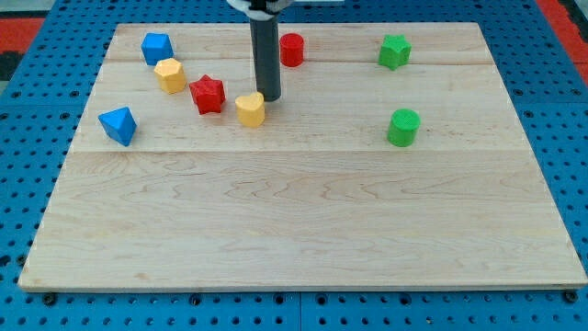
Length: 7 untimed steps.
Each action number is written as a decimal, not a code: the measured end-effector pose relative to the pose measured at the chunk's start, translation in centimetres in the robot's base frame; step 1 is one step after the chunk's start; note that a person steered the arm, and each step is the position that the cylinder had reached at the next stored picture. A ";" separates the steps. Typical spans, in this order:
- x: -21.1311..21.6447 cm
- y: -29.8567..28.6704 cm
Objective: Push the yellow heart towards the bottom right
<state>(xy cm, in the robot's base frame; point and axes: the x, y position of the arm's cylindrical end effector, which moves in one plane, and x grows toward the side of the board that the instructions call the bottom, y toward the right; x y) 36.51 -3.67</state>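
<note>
On the wooden board [303, 230], my tip [270, 97] touching yellow heart [249, 109]

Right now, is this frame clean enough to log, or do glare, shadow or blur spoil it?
Camera view: lighting is soft and even, with no glare on the wooden board. My tip, just above and right of the yellow heart, is sharp, and blocks such as the green cylinder cast only faint shadows. The top of the rod is cut off by the frame. Overall slightly soft, but readable.

We see a pale wooden board [303, 230] lying on a blue perforated table [28, 184], with red patches at the top corners.
</note>
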 end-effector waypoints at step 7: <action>11.3 -3.4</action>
<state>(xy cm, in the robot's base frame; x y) 47.84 -7.09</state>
